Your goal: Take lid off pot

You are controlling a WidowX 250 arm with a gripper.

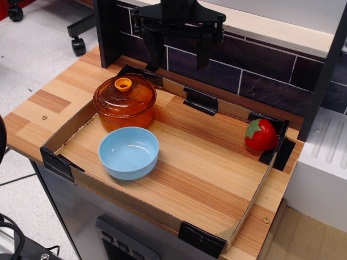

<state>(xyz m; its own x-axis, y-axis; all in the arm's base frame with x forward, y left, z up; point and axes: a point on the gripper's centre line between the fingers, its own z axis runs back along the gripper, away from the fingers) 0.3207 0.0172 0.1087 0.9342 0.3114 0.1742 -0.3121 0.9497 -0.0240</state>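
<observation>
The amber-orange pot (126, 116) stands at the back left of the wooden tray area. Its domed translucent lid (124, 96) sits on it, with a small orange knob (123, 84) at the centre. My gripper (179, 54) hangs open and empty high at the back, in front of the dark tiled wall, up and to the right of the pot. Its two black fingers (153, 49) point down with a wide gap between them.
A light blue bowl (129, 152) sits just in front of the pot, nearly touching it. A red strawberry toy (261, 134) lies at the back right corner. A low cardboard rim (70, 130) with black corner brackets borders the work area. A black post (105, 30) stands behind the pot.
</observation>
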